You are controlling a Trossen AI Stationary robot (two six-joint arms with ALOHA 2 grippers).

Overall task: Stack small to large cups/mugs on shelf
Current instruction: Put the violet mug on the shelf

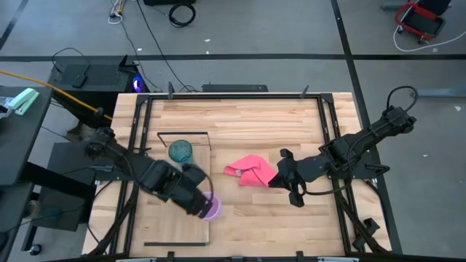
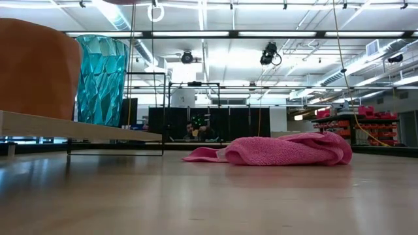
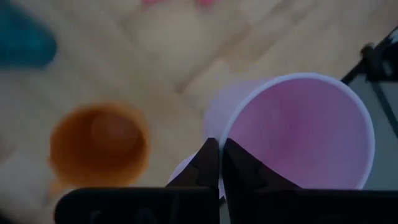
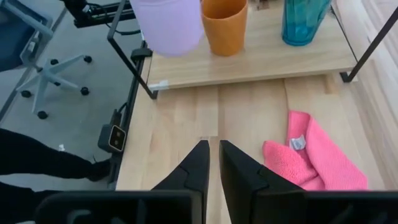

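Left claw (image 3: 219,163) pinches lilac mug (image 3: 298,134) by its rim, lifted over shelf (image 4: 261,59) | right claw (image 4: 212,163) nearly closed, empty, by pink cloth (image 4: 320,158) | orange mug (image 4: 224,25) empty; teal tumbler (image 1: 180,151) on shelf

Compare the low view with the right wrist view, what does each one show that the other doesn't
Only the low view shows the room behind the table, with ceiling lights and distant racks; no arm or claw appears in it.

Only the right wrist view shows the lilac mug lifted above the shelf's end, the right claw over bare tabletop, and a wheeled chair on the floor.

Both show the teal tumbler and orange mug on the shelf, and the pink cloth on the table.
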